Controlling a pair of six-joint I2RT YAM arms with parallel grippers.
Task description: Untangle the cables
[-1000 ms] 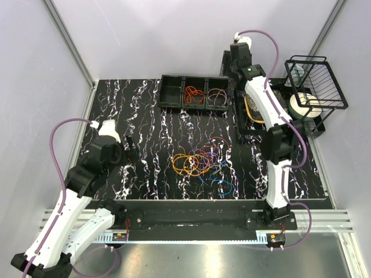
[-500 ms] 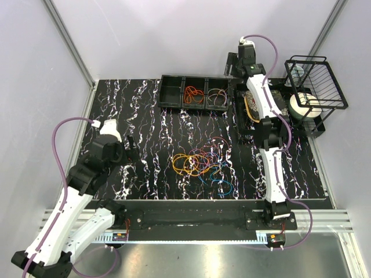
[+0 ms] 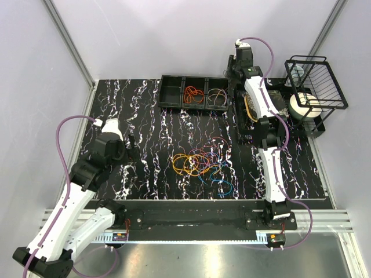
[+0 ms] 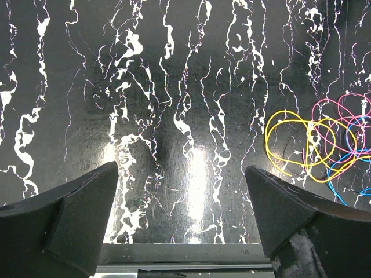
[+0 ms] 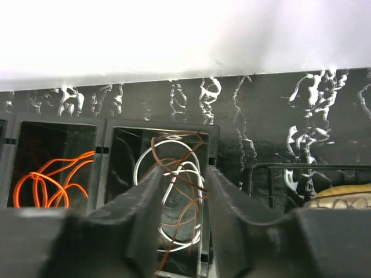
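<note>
Plain pale walls (image 3: pixel 174 35) enclose a black desk (image 3: pixel 145 116) veined with white. At its middle lie the cables (image 3: pixel 200 164), one loose heap of thin overlapping loops in orange-yellow, pink, red and blue, too interlaced to count. The left wrist view cuts the heap off at its right edge. At the back stands one tray (image 3: pixel 164 92) with three compartments. The middle one holds orange loops (image 3: pixel 193 95), the right one white and brown loops (image 5: pixel 174 191). The left one is empty. The right pincer (image 5: pixel 182 174) hangs over the right compartment, fingers a narrow gap apart, clamping nothing visible. The left pincer (image 4: pixel 179 169) hovers wide apart over bare desk left of the heap. One wire basket (image 3: pixel 316 81) sits far right.
</note>
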